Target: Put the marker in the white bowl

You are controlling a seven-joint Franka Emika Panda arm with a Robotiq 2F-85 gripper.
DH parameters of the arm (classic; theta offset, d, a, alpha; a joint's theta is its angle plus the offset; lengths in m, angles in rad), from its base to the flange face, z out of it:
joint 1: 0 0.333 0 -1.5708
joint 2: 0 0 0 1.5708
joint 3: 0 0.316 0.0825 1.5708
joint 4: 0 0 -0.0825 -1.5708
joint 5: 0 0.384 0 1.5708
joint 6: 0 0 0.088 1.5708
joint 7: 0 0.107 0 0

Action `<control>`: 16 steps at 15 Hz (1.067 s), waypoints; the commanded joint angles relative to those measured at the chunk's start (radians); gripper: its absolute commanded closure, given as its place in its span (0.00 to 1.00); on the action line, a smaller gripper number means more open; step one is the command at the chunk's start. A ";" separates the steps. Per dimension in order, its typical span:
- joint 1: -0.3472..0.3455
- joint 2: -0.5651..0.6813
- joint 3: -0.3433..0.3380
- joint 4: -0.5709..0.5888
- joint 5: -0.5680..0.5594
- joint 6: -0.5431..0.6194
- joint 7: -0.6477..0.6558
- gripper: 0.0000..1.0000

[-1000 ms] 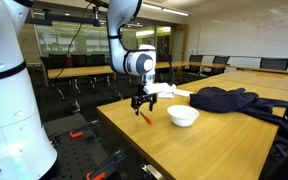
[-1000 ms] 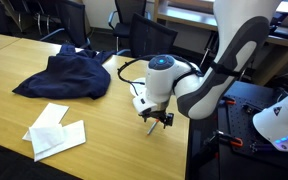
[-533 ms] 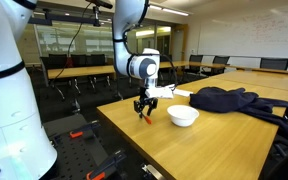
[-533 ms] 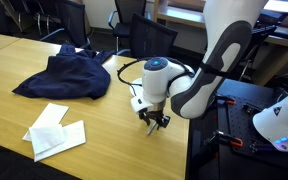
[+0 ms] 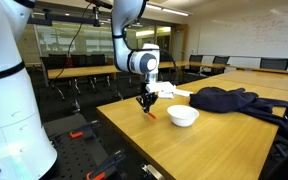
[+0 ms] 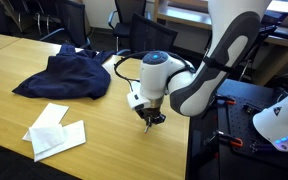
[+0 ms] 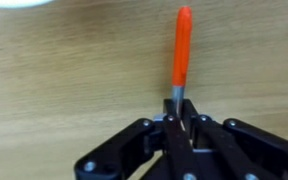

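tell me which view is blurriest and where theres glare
wrist view is softest: marker edges smeared, gripper blurred up close; both exterior views are sharper, with no harsh glare on the table, only a soft shadow under the white bowl

A robot arm (image 5: 124,22) of glossy white, rounded segments, tube-like and swelling at each joint, shows in both exterior views. Its wrist carries a round housing (image 6: 156,70) with a dark grey, disc-shaped cap. A thin black cable (image 6: 124,63) loops beside the housing, and a small white box (image 6: 136,99) is mounted just below it. The gripper (image 7: 179,122) is matte black, built of flat linked bars with round pivot pins and narrow fingers.
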 commanded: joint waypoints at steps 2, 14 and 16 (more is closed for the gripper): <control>-0.058 -0.158 0.084 -0.078 0.090 -0.003 0.052 0.97; 0.065 -0.200 -0.208 0.232 -0.184 -0.645 0.336 0.97; 0.076 -0.123 -0.197 0.321 -0.170 -0.704 0.331 0.97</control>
